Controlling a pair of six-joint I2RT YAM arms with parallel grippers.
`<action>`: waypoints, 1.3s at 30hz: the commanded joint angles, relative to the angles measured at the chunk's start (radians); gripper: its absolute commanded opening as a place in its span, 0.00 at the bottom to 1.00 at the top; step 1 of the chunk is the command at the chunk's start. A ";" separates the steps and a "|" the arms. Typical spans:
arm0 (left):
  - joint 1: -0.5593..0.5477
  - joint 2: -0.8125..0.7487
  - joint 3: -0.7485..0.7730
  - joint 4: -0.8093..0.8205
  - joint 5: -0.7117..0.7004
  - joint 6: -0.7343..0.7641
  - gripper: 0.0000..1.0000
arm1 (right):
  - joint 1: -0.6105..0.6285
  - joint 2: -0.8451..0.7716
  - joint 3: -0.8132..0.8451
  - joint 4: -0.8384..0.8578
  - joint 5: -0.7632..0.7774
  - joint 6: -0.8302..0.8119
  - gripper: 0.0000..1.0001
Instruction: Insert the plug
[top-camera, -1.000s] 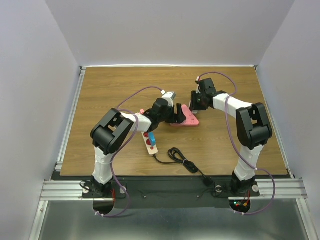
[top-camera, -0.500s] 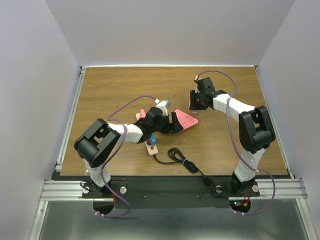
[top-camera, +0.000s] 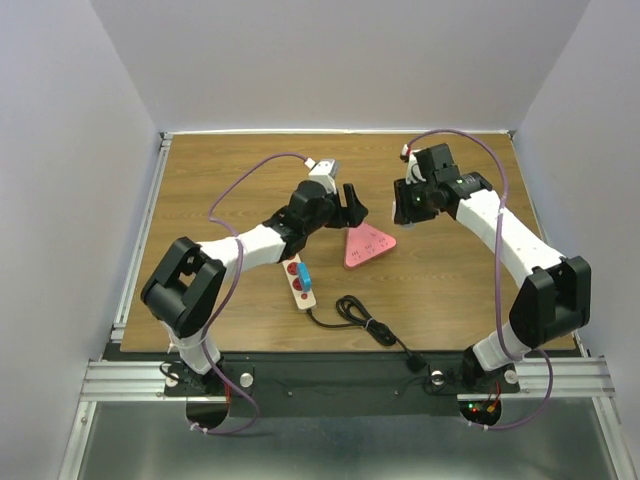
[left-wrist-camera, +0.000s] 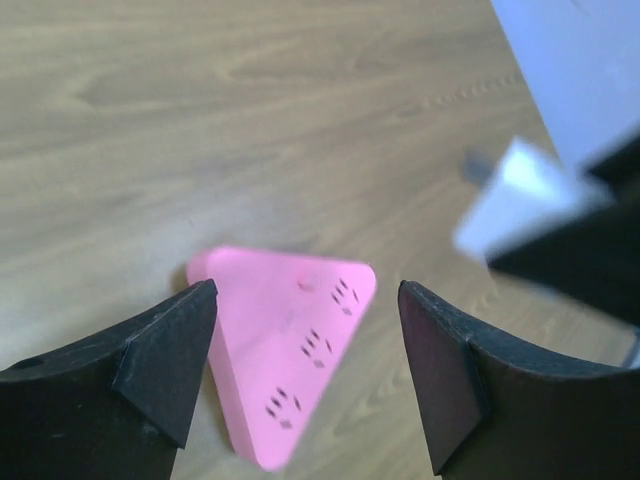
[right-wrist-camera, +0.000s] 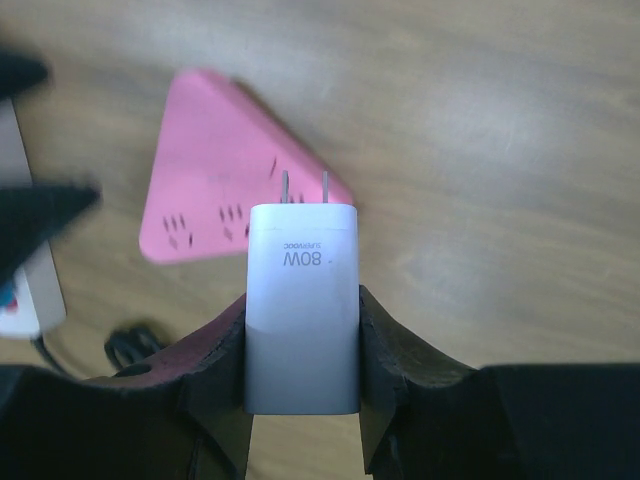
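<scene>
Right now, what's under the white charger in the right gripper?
Below its prongs lies the pink power strip on the wooden table. The charger hides part of the strip's edge.

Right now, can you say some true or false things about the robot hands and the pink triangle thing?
1. The right gripper holds a white charger. True.
2. The left gripper is open and empty, near the pink power strip. True.
3. The charger's prongs are pushed into the pink power strip. False: they are bare, in the air.
4. The pink power strip is square. False: it is a triangle.
5. A black cord lies coiled on the table. True.
</scene>
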 joint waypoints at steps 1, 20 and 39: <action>0.030 0.060 0.071 -0.026 -0.009 0.049 0.83 | 0.006 -0.026 0.059 -0.177 -0.096 -0.075 0.01; 0.060 0.182 0.112 -0.072 0.141 0.078 0.81 | 0.075 0.112 0.114 -0.311 -0.118 -0.143 0.00; 0.107 0.296 0.075 0.076 0.351 -0.023 0.80 | 0.103 0.252 0.150 -0.323 -0.035 -0.151 0.00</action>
